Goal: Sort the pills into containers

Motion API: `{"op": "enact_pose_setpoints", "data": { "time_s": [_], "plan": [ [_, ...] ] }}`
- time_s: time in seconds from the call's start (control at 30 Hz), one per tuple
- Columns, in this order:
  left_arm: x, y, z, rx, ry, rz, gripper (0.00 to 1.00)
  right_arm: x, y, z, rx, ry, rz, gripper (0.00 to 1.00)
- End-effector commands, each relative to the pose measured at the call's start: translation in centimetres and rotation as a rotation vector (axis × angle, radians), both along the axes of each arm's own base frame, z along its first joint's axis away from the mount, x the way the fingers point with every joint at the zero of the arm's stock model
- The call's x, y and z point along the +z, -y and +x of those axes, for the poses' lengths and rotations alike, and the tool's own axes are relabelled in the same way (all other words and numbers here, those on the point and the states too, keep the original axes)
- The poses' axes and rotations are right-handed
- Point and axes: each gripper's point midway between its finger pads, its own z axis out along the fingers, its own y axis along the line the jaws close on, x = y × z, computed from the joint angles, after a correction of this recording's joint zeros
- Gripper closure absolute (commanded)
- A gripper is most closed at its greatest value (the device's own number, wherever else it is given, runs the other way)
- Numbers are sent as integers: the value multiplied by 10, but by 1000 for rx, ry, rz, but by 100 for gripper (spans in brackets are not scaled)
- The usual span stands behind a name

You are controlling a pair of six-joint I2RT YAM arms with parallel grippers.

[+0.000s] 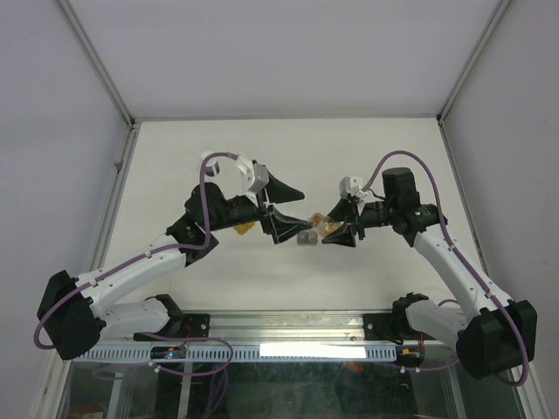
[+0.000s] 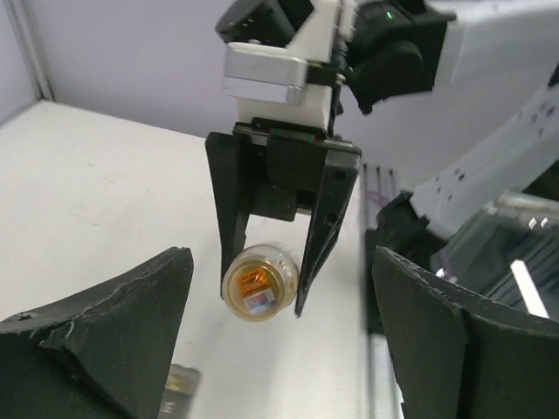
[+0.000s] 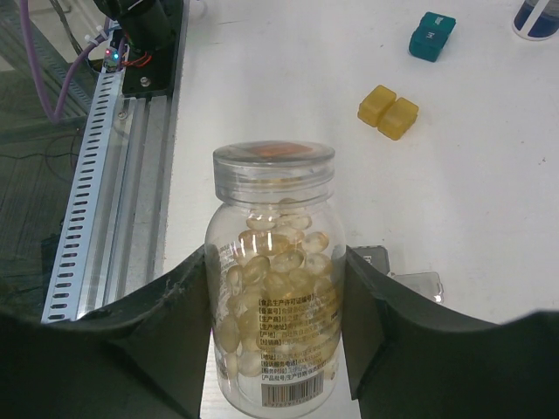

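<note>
My right gripper (image 3: 277,288) is shut on a clear pill bottle (image 3: 275,297) full of yellow softgels, its lid on. In the top view this bottle (image 1: 330,227) hangs over mid-table in my right gripper (image 1: 327,230). My left gripper (image 1: 304,207) is open and empty just left of it, facing the bottle's lid (image 2: 259,281). The gray container (image 3: 376,259) lies below the bottle with a clear flap beside it, and shows in the top view (image 1: 306,236). The amber-yellow container (image 3: 388,112) and the teal container (image 3: 431,36) lie farther off, both closed.
A dark-blue round object (image 3: 534,17) stands at the right wrist view's top right corner. The slotted metal rail (image 3: 96,157) and arm base run along the table's near edge. White enclosure walls (image 1: 262,52) surround the table.
</note>
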Motion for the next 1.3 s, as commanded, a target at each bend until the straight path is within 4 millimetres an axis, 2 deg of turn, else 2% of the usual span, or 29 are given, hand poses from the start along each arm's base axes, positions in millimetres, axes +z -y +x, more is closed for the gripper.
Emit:
{"op": "enact_pose_setpoints", "data": {
  "time_s": [0.0,0.07,0.1,0.13,0.33,0.57,0.87,1.07,1.17,1.27],
  "plan": [
    [26,0,11,126,-453,-161,16,20,-3,10,2,73,30,100],
    [12,3,27,323,-471,-90,14,20,-3,10,1,72,30,100],
    [-3,6,26,390,-476,-10,13,20,-3,10,-1,74,29,100],
    [-7,9,25,419,-473,28,13,20,-2,10,-3,73,29,100],
    [-13,24,22,428,-473,114,15,20,-2,11,-3,72,28,100],
    [-23,36,19,391,-483,169,23,20,-2,11,-5,73,29,100],
    [-34,45,12,341,-505,222,40,21,-2,11,-4,75,30,100],
    [-39,51,3,267,-478,258,66,21,-2,10,-2,74,31,100],
    [-46,56,-14,124,-346,318,77,21,-2,10,-1,72,32,100],
    [-59,56,-35,-69,-116,383,81,22,-3,9,1,73,33,100]
  ]
}}
